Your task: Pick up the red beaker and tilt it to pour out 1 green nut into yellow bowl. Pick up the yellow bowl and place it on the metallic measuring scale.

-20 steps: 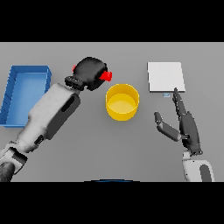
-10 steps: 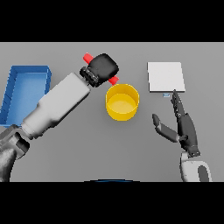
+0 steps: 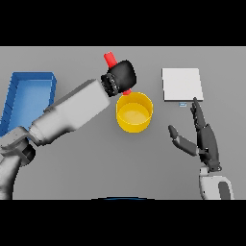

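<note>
Left hand (image 3: 121,78) clamped on red beaker (image 3: 110,59), tilted over yellow bowl's (image 3: 135,113) far rim to pour. Right hand (image 3: 204,139), fingers straight, waits near scale (image 3: 181,84).

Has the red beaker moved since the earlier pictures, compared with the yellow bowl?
Yes. The red beaker, held in the left hand, has moved right and is tilted over the yellow bowl's far rim.

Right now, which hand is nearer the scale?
Right. The right hand sits just below the scale, fingertips near its front edge; the left hand is across the yellow bowl, gripping the red beaker.
</note>
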You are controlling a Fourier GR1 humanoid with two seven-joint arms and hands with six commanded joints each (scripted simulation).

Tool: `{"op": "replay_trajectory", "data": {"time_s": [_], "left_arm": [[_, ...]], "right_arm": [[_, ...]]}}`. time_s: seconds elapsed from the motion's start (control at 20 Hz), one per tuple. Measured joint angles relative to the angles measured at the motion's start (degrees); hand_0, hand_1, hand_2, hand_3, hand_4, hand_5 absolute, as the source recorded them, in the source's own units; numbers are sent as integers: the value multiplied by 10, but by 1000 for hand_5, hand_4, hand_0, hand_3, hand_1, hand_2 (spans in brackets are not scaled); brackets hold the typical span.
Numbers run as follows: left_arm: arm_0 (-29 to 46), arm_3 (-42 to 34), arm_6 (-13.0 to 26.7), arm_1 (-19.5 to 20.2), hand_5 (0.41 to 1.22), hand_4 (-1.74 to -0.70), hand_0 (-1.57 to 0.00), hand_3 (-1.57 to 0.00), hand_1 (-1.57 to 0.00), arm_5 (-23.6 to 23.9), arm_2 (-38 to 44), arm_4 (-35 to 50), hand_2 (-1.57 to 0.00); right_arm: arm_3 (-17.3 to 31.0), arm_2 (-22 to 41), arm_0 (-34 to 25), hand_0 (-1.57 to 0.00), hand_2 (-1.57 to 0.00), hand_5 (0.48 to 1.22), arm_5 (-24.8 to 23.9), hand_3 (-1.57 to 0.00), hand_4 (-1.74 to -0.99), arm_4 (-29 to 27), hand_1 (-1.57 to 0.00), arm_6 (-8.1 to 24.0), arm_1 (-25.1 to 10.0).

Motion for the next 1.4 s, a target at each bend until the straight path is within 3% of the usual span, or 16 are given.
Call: {"op": "replay_trajectory", "data": {"time_s": [0.2, 0.5, 0.8, 0.95, 1.1, 1.3, 1.4], "left_arm": [[-21, 8, -28, 2, 1221, -1734, -1571, -1566, -1571, 10, -39, -35, -1571], [-59, 37, -31, -18, 1221, -1733, -1571, -1570, -1571, 29, -83, -85, -1571], [-180, 71, -80, -4, 1221, -1727, -1571, -1571, -1571, 45, -85, -112, -1571], [-224, 116, -72, 28, 1221, -1720, -1571, -1571, -1571, 65, -31, -88, -1571], [-272, 179, -33, 55, 1221, -1728, -1571, -1571, -1571, 55, 52, -41, -1571], [-284, 262, 43, 110, 1221, -1736, -1571, -1507, -1571, 18, 235, 109, -1571], [-270, 298, 53, 149, 1221, -1738, -1571, -1530, -1571, 24, 321, 189, -1571]], "right_arm": [[0, 1, -3, 1, 1, 573, -3, 1, -1132, 3, 1, 12, 1], [2, 0, -2, 1, 1, 575, -5, 1, -1128, 2, 1, 4, 4], [-3, 7, -1, 1, 1, 557, -12, 1, -1133, 14, 1, 0, 8], [-6, 8, -8, 1, 1, 554, -6, 1, -1128, 8, 1, 1, 8], [-3, 5, -6, 1, 1, 563, 10, 1, -1104, -8, 1, -5, 2], [3, 9, -17, 1, 1, 578, 8, 1, -1114, -2, 1, -7, 1], [9, 9, -25, 1, 1, 588, 12, 1, -1121, -6, 1, -4, 1]]}}
